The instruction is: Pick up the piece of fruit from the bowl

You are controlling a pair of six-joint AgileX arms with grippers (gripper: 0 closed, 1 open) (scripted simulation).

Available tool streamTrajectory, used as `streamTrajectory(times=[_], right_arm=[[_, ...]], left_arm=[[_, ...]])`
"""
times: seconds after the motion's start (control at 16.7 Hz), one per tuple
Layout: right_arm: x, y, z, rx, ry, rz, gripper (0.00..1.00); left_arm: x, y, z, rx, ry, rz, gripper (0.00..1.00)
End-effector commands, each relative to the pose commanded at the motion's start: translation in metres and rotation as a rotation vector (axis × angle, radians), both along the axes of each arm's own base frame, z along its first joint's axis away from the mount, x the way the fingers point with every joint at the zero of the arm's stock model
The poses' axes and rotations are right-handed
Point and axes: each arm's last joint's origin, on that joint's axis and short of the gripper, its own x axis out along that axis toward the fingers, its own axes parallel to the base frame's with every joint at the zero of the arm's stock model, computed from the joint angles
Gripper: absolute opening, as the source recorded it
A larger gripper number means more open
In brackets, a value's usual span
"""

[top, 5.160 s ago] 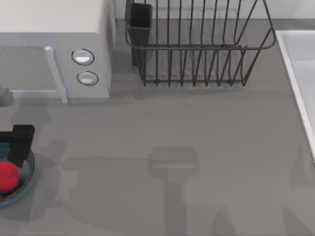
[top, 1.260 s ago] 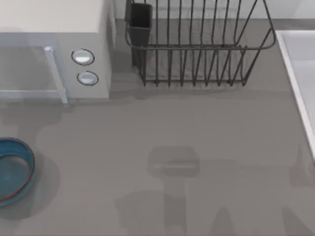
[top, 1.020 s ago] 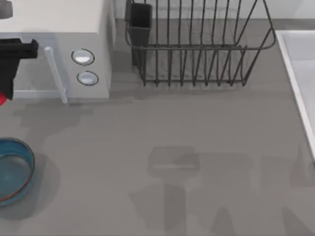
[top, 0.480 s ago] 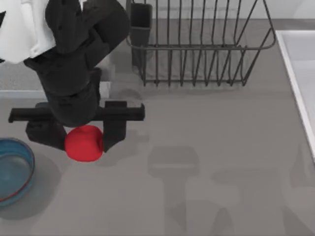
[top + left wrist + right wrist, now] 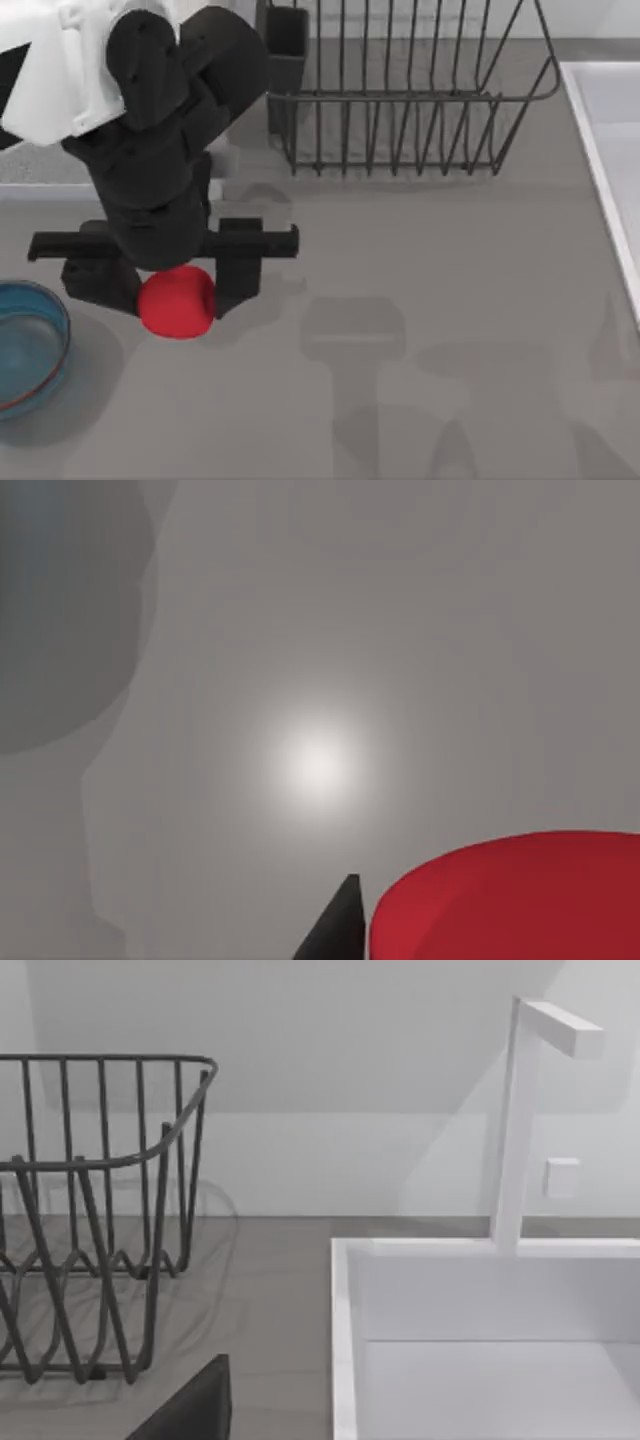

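- The left tool (image 5: 172, 290) hangs over the left part of the grey bench (image 5: 420, 260), its two black fingers (image 5: 240, 280) clamped on the fruit (image 5: 177, 301), one on each side.
- The fruit, plain red and rounded, is held clear of the bowl (image 5: 50, 345), just to the bowl's right in the top view.
- The bowl sits at the bench's left edge, blue with a thin reddish rim line, nothing inside it.
- In the left wrist view the fruit (image 5: 510, 900) shows large and red beside a dark fingertip (image 5: 335, 925), with bare grey bench beneath and a bright glare spot on it.
- Behind the left arm stands a pale microwave (image 5: 30, 165), largely covered by the arm's white and black body.
- A dark wire rack (image 5: 400, 90) stands at the back of the bench; a white sink (image 5: 610, 140) lies at the right edge.
- The right wrist view shows the rack (image 5: 90, 1210), the sink (image 5: 480, 1340) with its white tap (image 5: 520, 1120), and a dark finger corner (image 5: 190, 1410); whether the right tool is apart or together I cannot tell.
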Motion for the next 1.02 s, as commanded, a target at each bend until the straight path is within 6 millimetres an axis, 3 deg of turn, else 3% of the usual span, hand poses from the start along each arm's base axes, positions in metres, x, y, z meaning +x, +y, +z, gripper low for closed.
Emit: streamTrajectory(times=[0.54, 0.84, 1.02], right_arm=[[0.0, 0.0, 0.0, 0.0, 0.0, 0.0, 1.0], [0.0, 0.0, 0.0, 0.0, 0.0, 0.0, 1.0], [0.0, 0.0, 0.0, 0.0, 0.0, 0.0, 1.0]], left_arm=[[0.0, -0.001, -0.095, -0.003, -0.007, -0.001, 0.0], [-0.001, 0.0, -0.1, -0.001, -0.004, -0.001, 0.0], [-0.001, 0.0, -0.1, -0.001, -0.004, -0.001, 0.23]])
